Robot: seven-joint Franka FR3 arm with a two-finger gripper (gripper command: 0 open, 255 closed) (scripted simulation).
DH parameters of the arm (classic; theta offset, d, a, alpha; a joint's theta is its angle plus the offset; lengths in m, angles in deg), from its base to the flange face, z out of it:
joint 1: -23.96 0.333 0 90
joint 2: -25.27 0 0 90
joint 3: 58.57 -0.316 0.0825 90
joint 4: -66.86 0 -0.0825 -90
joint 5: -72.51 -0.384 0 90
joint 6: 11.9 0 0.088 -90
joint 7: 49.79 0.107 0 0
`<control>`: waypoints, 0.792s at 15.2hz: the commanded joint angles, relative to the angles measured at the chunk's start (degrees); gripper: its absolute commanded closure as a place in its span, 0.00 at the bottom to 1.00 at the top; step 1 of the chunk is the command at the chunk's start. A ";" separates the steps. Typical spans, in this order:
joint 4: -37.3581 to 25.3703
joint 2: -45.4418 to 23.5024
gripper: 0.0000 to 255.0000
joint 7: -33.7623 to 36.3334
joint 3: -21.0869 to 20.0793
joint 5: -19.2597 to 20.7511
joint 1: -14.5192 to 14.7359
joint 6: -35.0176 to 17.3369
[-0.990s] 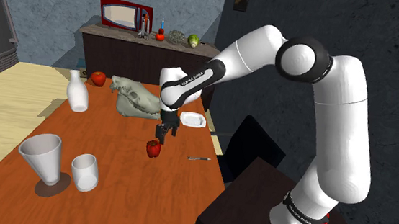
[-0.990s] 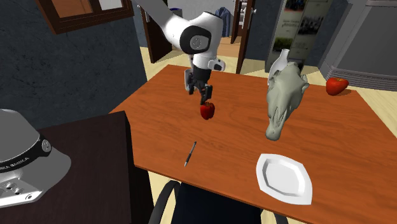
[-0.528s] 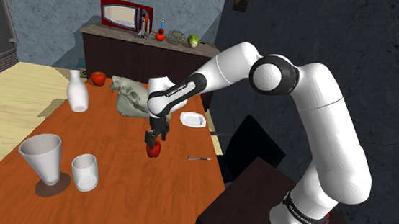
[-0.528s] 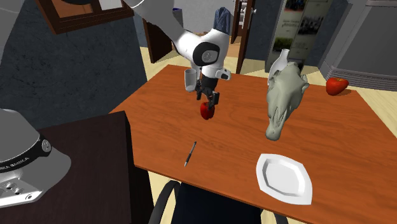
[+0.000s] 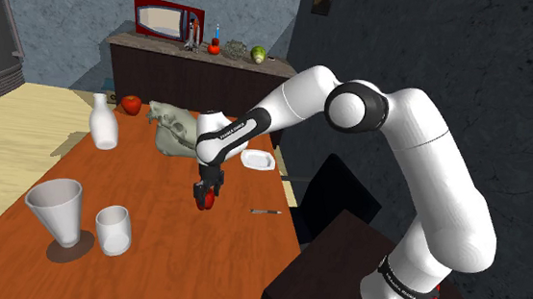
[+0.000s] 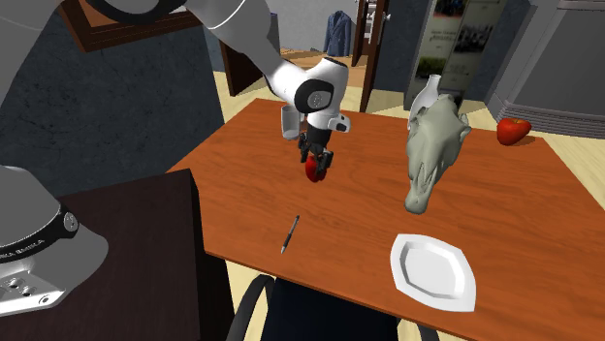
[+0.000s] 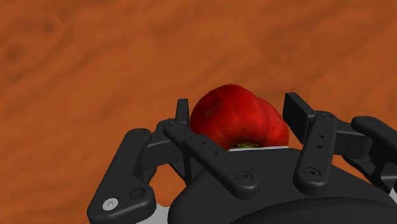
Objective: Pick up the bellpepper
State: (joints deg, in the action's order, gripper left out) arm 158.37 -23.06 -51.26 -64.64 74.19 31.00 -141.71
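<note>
A small red bell pepper (image 5: 207,201) sits on the reddish-brown wooden table (image 5: 151,261), near its middle. My black gripper (image 5: 206,193) has come straight down on it from above. In the second exterior view the gripper (image 6: 316,163) covers the top of the pepper (image 6: 314,172), whose lower half shows below the fingers. In the wrist view the pepper (image 7: 235,118) fills the gap of the gripper (image 7: 238,105); the two fingers stand open on either side of it, not yet shut on it. The pepper still rests on the table (image 6: 504,223).
A pale animal skull (image 5: 179,128) lies behind the pepper, with a white plate (image 5: 256,159) beside it. A pen (image 5: 266,211) lies near the table's edge by a dark chair (image 5: 334,192). A white vase (image 5: 104,123), two cups (image 5: 56,211) and another red fruit (image 5: 131,103) stand farther off.
The gripper came down from above the pepper onto it, and its fingers are still open around the pepper. The pepper has stayed in place.
</note>
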 commanded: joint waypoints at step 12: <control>0.67 1.83 1.00 0.03 -0.13 -0.11 -0.09 1.15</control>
State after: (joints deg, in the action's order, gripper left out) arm 158.79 -21.75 -51.27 -64.73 74.11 30.91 -140.83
